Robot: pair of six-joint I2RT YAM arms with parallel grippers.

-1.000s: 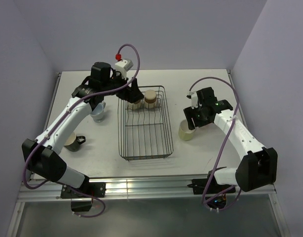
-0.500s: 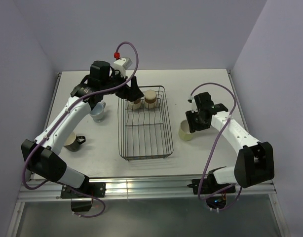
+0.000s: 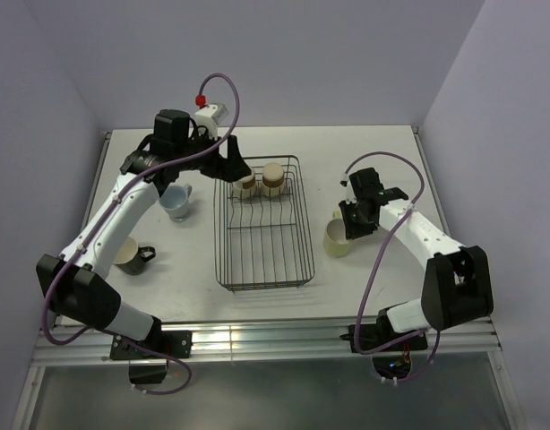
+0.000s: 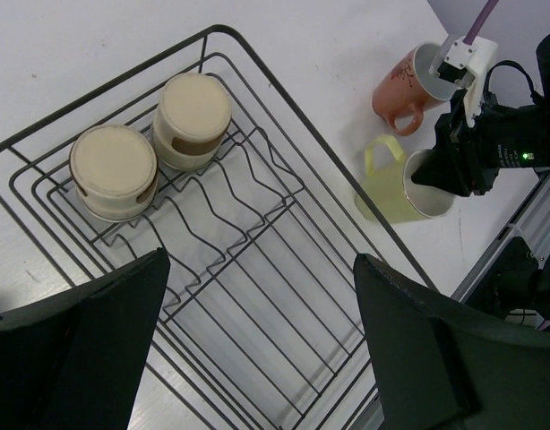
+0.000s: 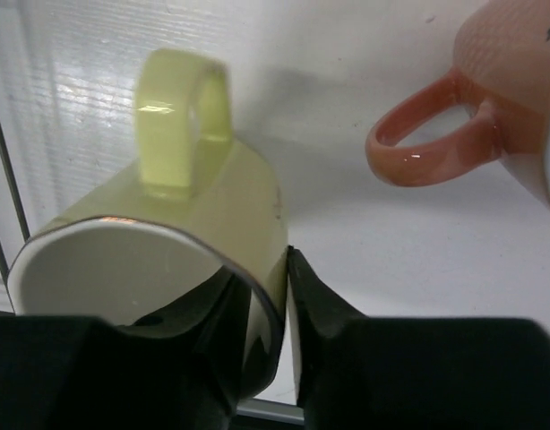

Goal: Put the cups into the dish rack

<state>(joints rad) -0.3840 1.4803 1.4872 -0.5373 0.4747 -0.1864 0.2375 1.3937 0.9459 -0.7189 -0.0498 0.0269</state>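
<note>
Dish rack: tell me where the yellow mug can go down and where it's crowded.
The dish rack is bare from the two tumblers to its near rim, wall to wall. Only the far end is crowded, where they stand side by side.

Holds left gripper (image 4: 262, 269) wide open, arm stretched far forward. Pinches mug (image 5: 212, 202) wall in right gripper (image 5: 262, 269), one finger inside, one outside.

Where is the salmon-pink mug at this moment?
In the left wrist view the salmon-pink mug stands on the table right of the dish rack, just beyond the pale yellow mug whose rim the right gripper pinches.
</note>
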